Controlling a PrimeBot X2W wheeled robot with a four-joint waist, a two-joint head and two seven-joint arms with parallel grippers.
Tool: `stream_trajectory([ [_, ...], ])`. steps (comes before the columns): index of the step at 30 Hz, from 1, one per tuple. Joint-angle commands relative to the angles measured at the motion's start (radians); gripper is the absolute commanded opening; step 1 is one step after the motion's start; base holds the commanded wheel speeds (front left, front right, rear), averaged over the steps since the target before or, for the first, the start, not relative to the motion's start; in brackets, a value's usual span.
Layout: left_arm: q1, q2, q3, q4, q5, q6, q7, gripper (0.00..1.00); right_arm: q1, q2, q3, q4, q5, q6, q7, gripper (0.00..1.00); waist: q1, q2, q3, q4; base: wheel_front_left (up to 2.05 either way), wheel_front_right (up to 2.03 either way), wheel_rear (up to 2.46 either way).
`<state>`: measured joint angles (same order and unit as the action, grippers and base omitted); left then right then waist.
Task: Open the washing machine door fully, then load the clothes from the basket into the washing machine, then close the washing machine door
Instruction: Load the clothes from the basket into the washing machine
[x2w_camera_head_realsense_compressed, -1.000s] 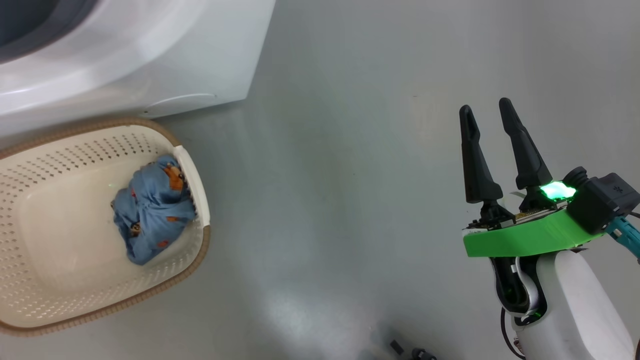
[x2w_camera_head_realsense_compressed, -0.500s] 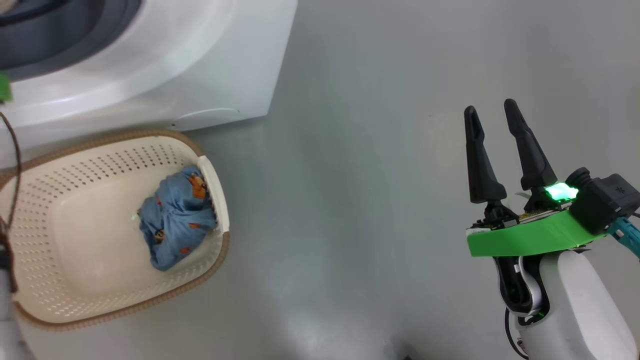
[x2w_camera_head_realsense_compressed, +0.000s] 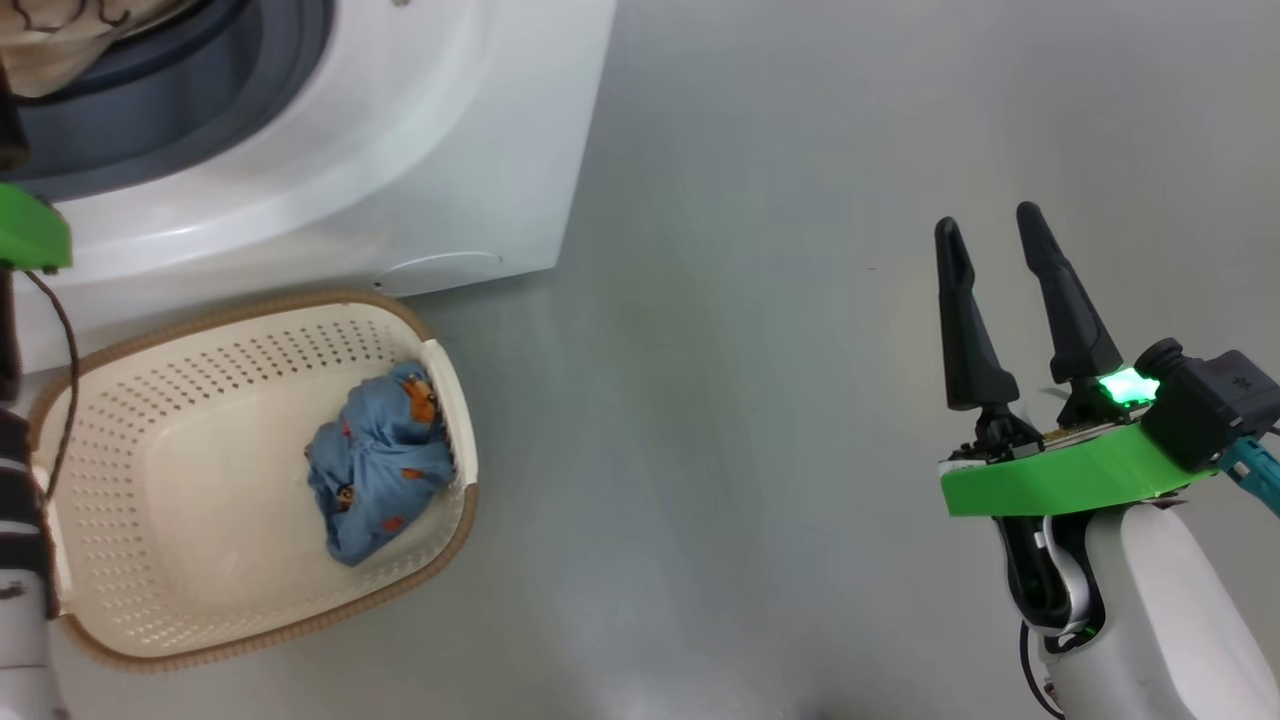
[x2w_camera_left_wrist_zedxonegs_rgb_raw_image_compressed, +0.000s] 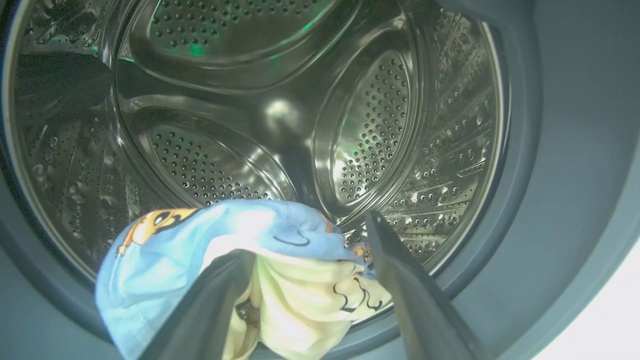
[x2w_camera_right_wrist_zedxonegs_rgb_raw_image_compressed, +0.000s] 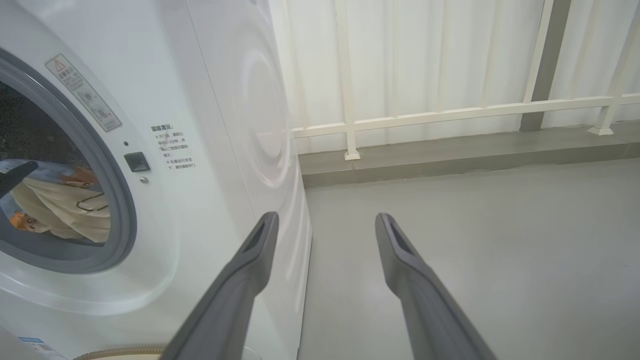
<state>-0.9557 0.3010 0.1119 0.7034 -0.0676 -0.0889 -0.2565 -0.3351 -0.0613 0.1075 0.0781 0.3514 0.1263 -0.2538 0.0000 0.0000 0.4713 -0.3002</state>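
Two bear-print clothes (x2w_camera_head_realsense_compressed: 380, 475): one in the basket (x2w_camera_head_realsense_compressed: 250, 305) on grey floor (x2w_camera_head_realsense_compressed: 700, 400) beside the washing machine (x2w_camera_head_realsense_compressed: 400, 150), one draped between the left gripper's (x2w_camera_left_wrist_zedxonegs_rgb_raw_image_compressed: 308, 235) spread fingers (x2w_camera_left_wrist_zedxonegs_rgb_raw_image_compressed: 400, 280) at the drum (x2w_camera_left_wrist_zedxonegs_rgb_raw_image_compressed: 210, 165). Right gripper (x2w_camera_head_realsense_compressed: 988, 218) spread, empty; white railing (x2w_camera_right_wrist_zedxonegs_rgb_raw_image_compressed: 425, 117) beyond.

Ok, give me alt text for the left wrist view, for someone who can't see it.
Light blue and cream clothes with orange cartoon prints bunch between the left gripper's two spread dark fingers, draped over one of them, at the mouth of a washing machine drum. The perforated steel drum is ringed by a grey rubber gasket.
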Motion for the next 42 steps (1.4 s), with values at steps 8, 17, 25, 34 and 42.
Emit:
stream_trajectory([
  [8, -0.117, 0.111, -0.028, 0.154, 0.045, -0.017, -0.005, 1.00, 0.055, 0.005, 0.021, -0.018, 0.010, 0.004, -0.008, 1.00, 0.0000, 0.0000, 0.002, -0.048, 0.00, 0.00, 0.00],
  [17, -0.326, 0.136, -0.115, 0.449, 0.096, -0.027, 0.145, 1.00, 0.062, 0.010, 0.019, -0.015, 0.013, 0.004, -0.008, 1.00, 0.0000, 0.0000, -0.002, -0.061, 0.00, 0.00, 0.00],
  [25, -0.370, 0.122, -0.151, 0.550, 0.090, -0.037, 0.264, 1.00, 0.064, 0.011, 0.016, -0.015, 0.016, 0.004, -0.008, 1.00, 0.0000, 0.0000, -0.012, -0.054, 0.00, 0.00, 0.00],
  [34, -0.364, 0.066, -0.252, 0.575, -0.005, -0.041, 0.386, 1.00, 0.065, 0.011, 0.012, -0.017, 0.014, 0.004, -0.008, 1.00, 0.0000, 0.0000, -0.020, -0.035, 0.00, 0.00, 0.00],
  [42, -0.330, 0.064, -0.369, 0.535, -0.152, -0.042, 0.389, 1.00, 0.077, 0.010, 0.003, -0.014, 0.004, 0.004, -0.008, 1.00, 0.0000, 0.0000, -0.048, -0.006, 0.00, 0.00, 0.00],
])
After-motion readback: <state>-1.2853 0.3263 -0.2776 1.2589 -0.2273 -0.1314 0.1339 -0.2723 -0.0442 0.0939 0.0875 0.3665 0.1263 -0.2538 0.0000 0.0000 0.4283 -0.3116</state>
